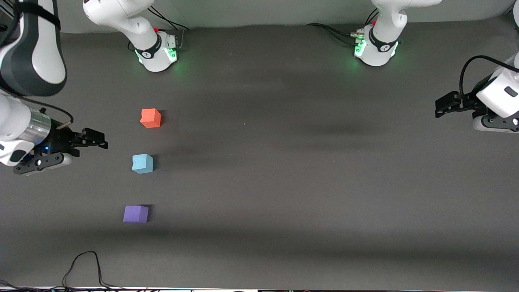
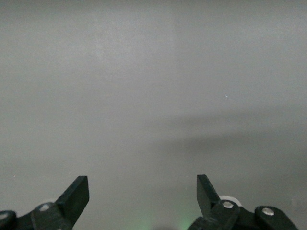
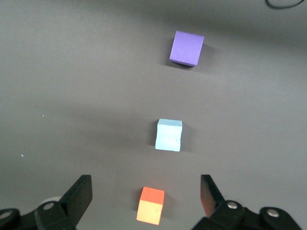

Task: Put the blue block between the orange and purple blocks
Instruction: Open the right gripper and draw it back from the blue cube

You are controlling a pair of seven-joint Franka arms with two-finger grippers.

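Purple block [image 1: 136, 213] nearest camera, blue block [image 1: 142, 163] already between it and orange block [image 1: 151, 118], so job looks done; right claw [image 1: 87, 142] wide open, empty, beside row; left claw [image 1: 446, 106] waits open, empty, well apart

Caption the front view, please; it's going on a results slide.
Blue block sits between orange block and purple block; both open grippers empty.

Matt, foam-like faces on the blue block [image 1: 142, 163], the orange block [image 1: 151, 118] and the purple block [image 1: 136, 213], soft-edged, without shine. Dark grey table [image 1: 284, 162] matt, cloth-like, faintly streaked. Glossy white plastic shells on both arms; brushed metal ring at right wrist. Matt black plastic on right gripper [image 1: 99, 142] and left gripper [image 1: 440, 108].
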